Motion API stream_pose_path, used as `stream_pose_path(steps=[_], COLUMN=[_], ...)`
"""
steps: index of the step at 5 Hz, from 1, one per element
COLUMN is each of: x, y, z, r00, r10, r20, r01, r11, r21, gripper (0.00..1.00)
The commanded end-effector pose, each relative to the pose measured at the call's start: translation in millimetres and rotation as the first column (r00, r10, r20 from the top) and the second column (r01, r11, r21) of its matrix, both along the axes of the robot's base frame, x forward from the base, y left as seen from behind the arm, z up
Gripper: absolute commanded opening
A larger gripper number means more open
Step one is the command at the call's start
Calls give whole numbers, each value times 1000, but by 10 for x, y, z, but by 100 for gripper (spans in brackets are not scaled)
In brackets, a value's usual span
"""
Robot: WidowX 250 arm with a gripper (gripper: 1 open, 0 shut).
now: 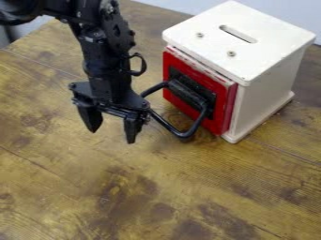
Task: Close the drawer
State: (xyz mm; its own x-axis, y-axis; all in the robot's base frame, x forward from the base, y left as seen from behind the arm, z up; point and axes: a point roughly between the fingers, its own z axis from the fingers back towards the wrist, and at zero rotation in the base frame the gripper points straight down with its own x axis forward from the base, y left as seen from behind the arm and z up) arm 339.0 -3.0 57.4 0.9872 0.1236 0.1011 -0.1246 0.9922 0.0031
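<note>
Gripper (111, 131) hangs with fingers spread wide, nothing between them, low above the wood table (75, 192). From the drawer (201, 96), lies off on the handle side, just beside the black loop; cannot tell whether touching. Looks red, square-fronted, black-centred, set in the cream-white box (257, 70), front turned towards the arm (98, 42). Seems nearly shut already; probably calls for a push boxward, with some risk of snagging the loop.
</note>
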Motion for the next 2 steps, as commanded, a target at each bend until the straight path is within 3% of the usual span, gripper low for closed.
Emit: stream_pose_path(steps=[1,2], x=[-6,-19], y=[-77,-64], z=[174,110], r00=[999,998], r10=[41,28], r20=[35,51], r01=[-41,-28], r11=[999,1000], r21=[2,-5], gripper=[100,100])
